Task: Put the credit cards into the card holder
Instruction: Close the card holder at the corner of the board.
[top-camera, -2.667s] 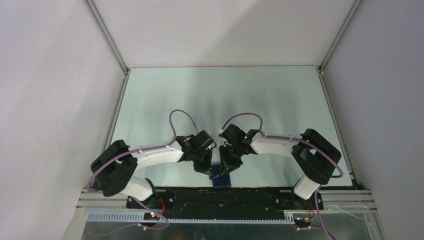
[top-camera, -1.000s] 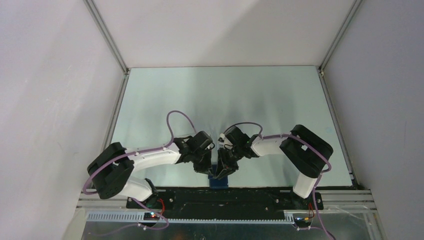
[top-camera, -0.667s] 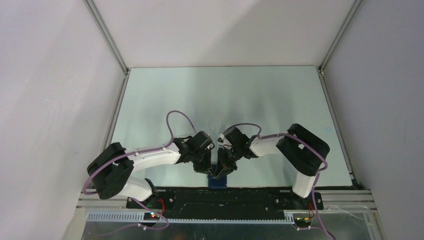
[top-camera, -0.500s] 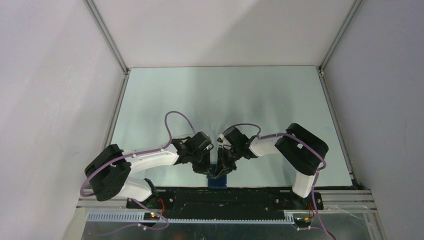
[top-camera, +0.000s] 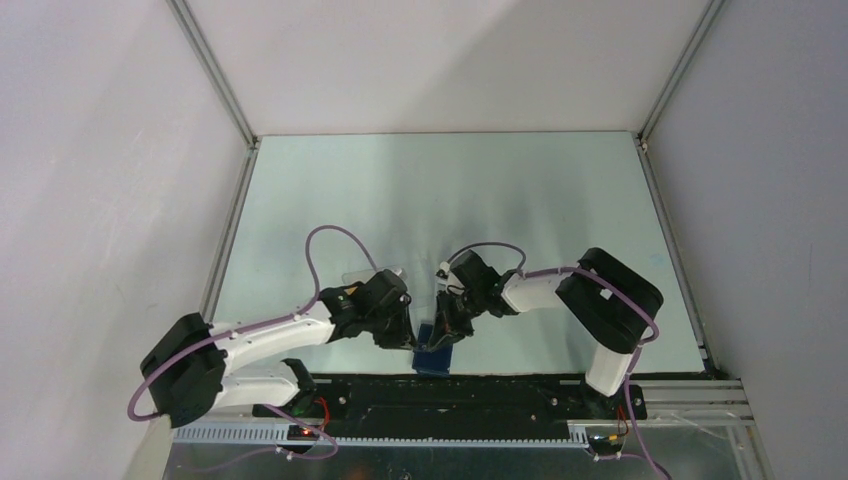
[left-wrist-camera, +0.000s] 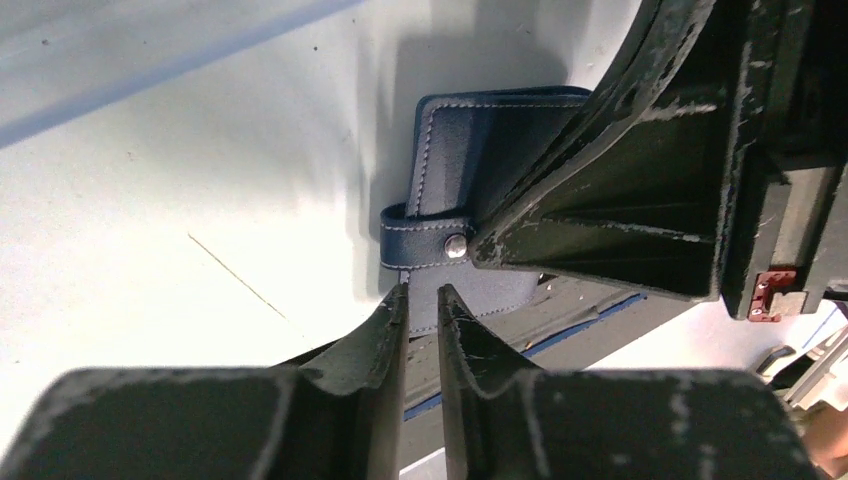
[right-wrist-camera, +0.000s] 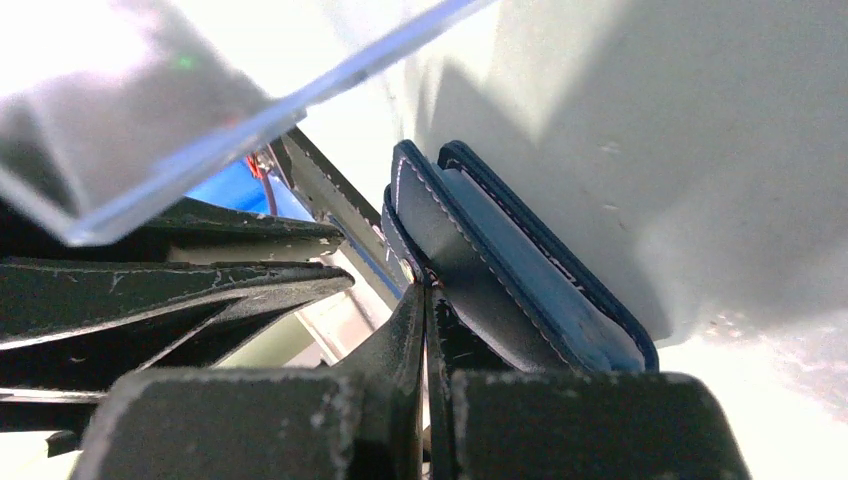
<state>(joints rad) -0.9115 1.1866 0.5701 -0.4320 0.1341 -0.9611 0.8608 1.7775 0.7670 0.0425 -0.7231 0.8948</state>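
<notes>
One small dark navy folding card holder (top-camera: 437, 359), leather-like with pale stitching, lies at the lower centre of the overhead view, on the pale green-white table (top-camera: 450, 200) and right against the black base rail (top-camera: 500, 392). We record it as folded shut. Its snap tab (left-wrist-camera: 425, 241) wraps over the edge, and the metal stud seems fastened.

Zero gold-tan credit cards show in any view. We judge them most likely already inside, which would put the task near its end, but the closed covers hide the slots, so we cannot confirm it. What is left, as we judge it, is to let go and draw clear.

Two grippers crowd the item:
- The left gripper (left-wrist-camera: 420, 296) has its jaws a narrow slit apart with nothing between them, and its tips are just beside the tab.
- The right gripper (right-wrist-camera: 424, 296) has its jaws pressed fully together, with the tips at the tab's stud. We cannot tell whether any leather is pinched.

One clear plastic tray (right-wrist-camera: 150, 130) fills the upper left of the right wrist view, near the holder. The right gripper is the main thing in the way of the left arm.
</notes>
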